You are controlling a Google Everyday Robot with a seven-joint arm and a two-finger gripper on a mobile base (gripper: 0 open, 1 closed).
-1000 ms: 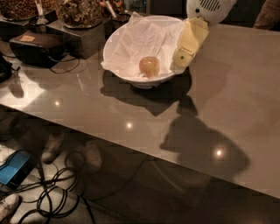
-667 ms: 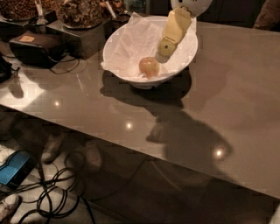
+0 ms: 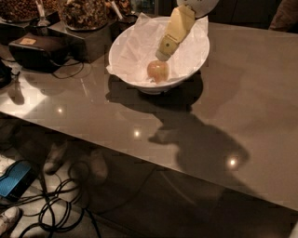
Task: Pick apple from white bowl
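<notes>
The apple (image 3: 158,70) is small, yellowish with a reddish blush, and lies in the white bowl (image 3: 122,56), which is lined with crumpled white paper and stands at the back of the grey table. My gripper (image 3: 162,55) comes down from the top right on a cream-coloured arm. Its tip is over the bowl, above the apple.
Dark dishes of nuts (image 3: 84,11) stand at the back left on a dark stand. A black box (image 3: 36,49) with cables lies left of the bowl. The table's front edge (image 3: 139,158) runs diagonally. Cables (image 3: 60,204) and a blue object (image 3: 16,179) lie on the floor.
The gripper has moved left, from the bowl's right rim to over the bowl, ending above the apple. The apple and bowl have not moved.
</notes>
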